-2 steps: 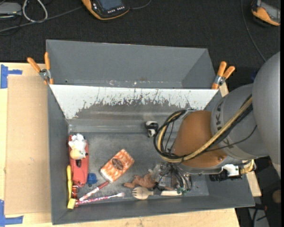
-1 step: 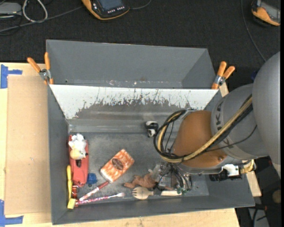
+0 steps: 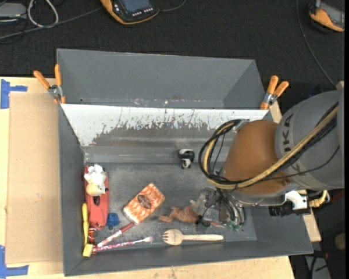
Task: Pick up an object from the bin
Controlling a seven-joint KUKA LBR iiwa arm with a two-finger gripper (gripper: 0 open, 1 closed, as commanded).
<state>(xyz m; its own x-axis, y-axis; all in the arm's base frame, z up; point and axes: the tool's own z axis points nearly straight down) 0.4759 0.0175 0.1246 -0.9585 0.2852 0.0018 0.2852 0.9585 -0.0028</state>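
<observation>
My gripper is low in the bin's front right part, mostly hidden under the arm's orange cover. Just to its left lies a small brown toy figure, whose right end reaches the gripper's tip; whether they touch I cannot tell. A pale wooden fork lies flat in front of both, prongs to the left. Further left, an orange snack packet rests at a slant on the bin floor.
Along the left wall stand a red toy with a white figure on top, a small blue piece, a yellow stick and a red-and-white striped stick. A small black-and-white toy figure lies near the back.
</observation>
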